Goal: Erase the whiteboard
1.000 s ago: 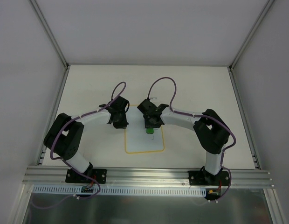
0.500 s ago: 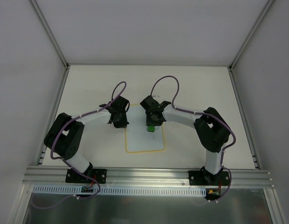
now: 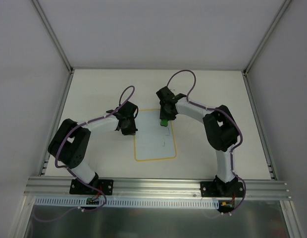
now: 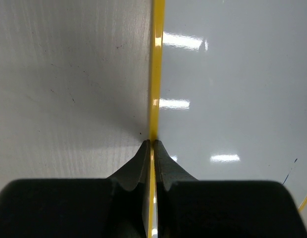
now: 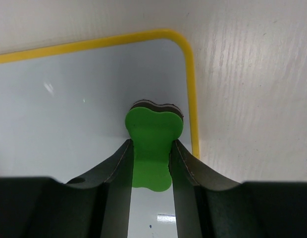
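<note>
The whiteboard [image 3: 154, 144], white with a thin yellow border, lies flat on the table between the two arms. My right gripper [image 3: 164, 120] is shut on the green eraser [image 5: 152, 133], which presses on the board [image 5: 69, 99] just inside its far right rounded corner. A small blue mark [image 3: 163, 144] shows near the board's middle. My left gripper [image 4: 151, 143] is shut, its tips set down on the board's left yellow border [image 4: 156, 59], which runs straight ahead from between the fingers. In the top view the left gripper [image 3: 128, 130] sits at the board's far left edge.
The pale tabletop [image 3: 94, 94] is boxed in by white walls on the left, right and back. An aluminium rail [image 3: 158, 186] with both arm bases runs along the near edge. Purple cables loop above each wrist.
My right gripper has carried the eraser away from me, from the board's middle up to its far right corner. The left gripper has stayed on the left border.
</note>
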`<act>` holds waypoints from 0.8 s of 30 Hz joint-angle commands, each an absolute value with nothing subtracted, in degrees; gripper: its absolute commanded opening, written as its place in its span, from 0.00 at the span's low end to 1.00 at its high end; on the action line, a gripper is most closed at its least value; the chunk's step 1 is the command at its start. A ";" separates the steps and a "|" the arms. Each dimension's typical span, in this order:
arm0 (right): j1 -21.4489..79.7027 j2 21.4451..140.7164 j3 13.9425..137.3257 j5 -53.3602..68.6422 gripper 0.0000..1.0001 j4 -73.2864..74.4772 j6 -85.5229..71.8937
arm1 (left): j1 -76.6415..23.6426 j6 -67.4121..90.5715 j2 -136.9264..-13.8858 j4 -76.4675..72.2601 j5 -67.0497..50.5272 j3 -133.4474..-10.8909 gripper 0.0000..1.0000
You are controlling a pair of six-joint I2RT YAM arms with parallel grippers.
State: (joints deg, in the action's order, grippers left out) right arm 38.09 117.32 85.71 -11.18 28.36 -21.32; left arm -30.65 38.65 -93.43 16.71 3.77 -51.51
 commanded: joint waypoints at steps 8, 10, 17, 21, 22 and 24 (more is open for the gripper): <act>46.04 106.09 66.37 0.25 0.00 34.63 -20.74 | -30.41 42.19 -96.86 19.42 5.01 -52.21 0.00; 46.93 105.03 66.01 2.10 0.00 35.85 -21.00 | -30.50 42.27 -96.77 19.42 5.10 -52.56 0.00; 50.36 105.47 63.55 0.01 0.00 35.51 -24.08 | -30.32 42.01 -97.03 19.42 5.10 -53.44 0.00; 49.13 105.64 64.86 -6.93 0.00 35.51 -23.38 | -30.32 41.75 -97.47 19.42 4.75 -53.00 0.00; 48.61 105.82 66.17 -7.90 0.00 35.51 -23.12 | -30.41 41.40 -97.47 19.42 4.57 -52.91 0.00; 47.03 106.87 67.67 -9.14 0.00 35.51 -22.77 | -30.32 41.31 -97.12 19.42 4.57 -52.65 0.00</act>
